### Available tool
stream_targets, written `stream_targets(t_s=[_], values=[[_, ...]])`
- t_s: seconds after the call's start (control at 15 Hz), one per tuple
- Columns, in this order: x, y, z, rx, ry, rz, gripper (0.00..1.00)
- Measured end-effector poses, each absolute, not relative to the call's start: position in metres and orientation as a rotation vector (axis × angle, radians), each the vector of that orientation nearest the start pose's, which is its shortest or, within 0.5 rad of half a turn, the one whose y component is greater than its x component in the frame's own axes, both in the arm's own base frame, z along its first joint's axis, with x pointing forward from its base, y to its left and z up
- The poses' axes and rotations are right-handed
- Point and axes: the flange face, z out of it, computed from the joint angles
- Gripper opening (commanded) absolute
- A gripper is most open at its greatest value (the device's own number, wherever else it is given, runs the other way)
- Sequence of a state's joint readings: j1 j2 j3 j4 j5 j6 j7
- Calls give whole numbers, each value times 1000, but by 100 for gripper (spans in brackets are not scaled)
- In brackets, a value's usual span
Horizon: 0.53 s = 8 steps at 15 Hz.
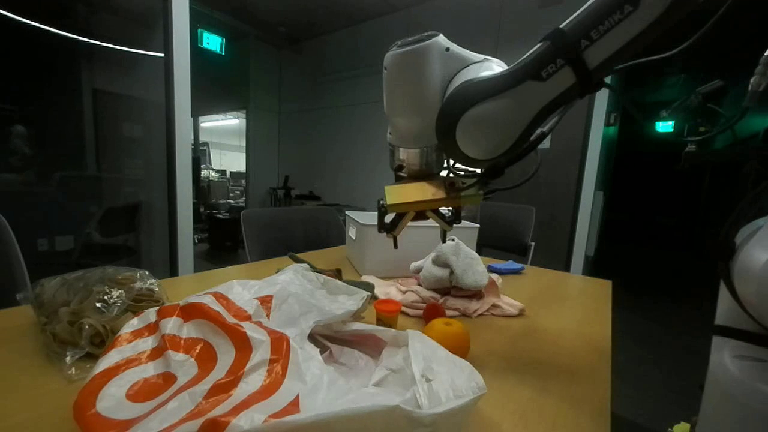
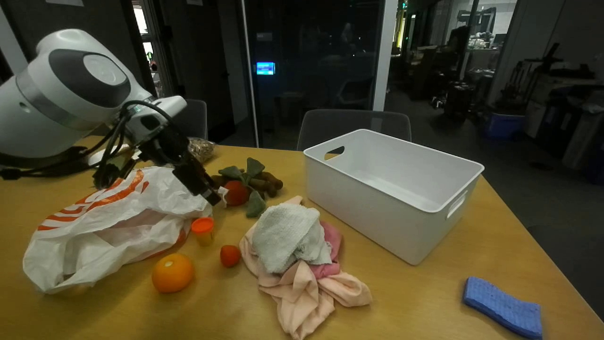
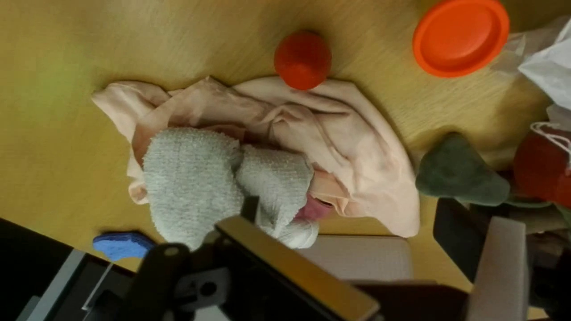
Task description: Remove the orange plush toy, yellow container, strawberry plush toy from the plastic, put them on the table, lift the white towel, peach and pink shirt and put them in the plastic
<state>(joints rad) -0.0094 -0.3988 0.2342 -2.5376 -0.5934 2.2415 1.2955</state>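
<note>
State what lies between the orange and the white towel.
An exterior view shows the strawberry toy, then, nearest the white towel, part of the peach shirt.

Clock read from mid-view. In exterior view: white box [image 2: 370, 208], open-topped, half past three; grey chair [image 2: 351, 125] behind it; blue pad [image 2: 502, 308], four o'clock, apart from box; green leaves [image 2: 256, 205] and red ball [image 2: 237, 193], bunched, between eight and nine. In exterior view: clear bag of tan loops [image 1: 96, 311], half past eight; lit exit sign [image 1: 211, 41], half past ten.
</note>
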Motion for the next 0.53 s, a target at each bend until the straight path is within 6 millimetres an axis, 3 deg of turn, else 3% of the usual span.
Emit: stream_targets(t_s=[0.2, 0.53], values=[[414, 67, 431, -3158, 1298, -767, 100], [414, 69, 425, -3174, 1291, -756, 100]])
